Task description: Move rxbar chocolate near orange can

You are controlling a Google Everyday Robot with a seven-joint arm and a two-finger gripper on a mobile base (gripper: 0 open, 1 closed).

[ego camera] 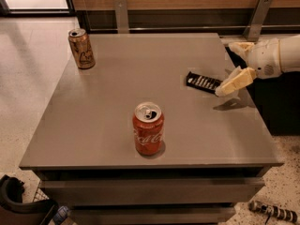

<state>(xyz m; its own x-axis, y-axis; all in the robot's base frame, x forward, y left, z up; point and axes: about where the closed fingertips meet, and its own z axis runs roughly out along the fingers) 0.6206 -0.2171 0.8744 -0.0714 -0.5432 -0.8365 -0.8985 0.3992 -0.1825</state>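
Observation:
The rxbar chocolate [203, 82], a flat black bar with white lettering, lies on the right part of the grey table [117, 102]. The orange can [81, 48], coppery with a pale emblem, stands upright at the table's far left corner. My gripper [227, 69] reaches in from the right, just right of the bar, and is open and empty. Its lower cream finger [234, 82] points down-left, with its tip at the bar's right end. The upper finger [241, 48] is farther back.
A red Coca-Cola can [148, 128] stands upright near the front middle of the table. Metal brackets [121, 14] and a wooden wall run behind the table. A dark object [18, 203] sits on the floor at the front left.

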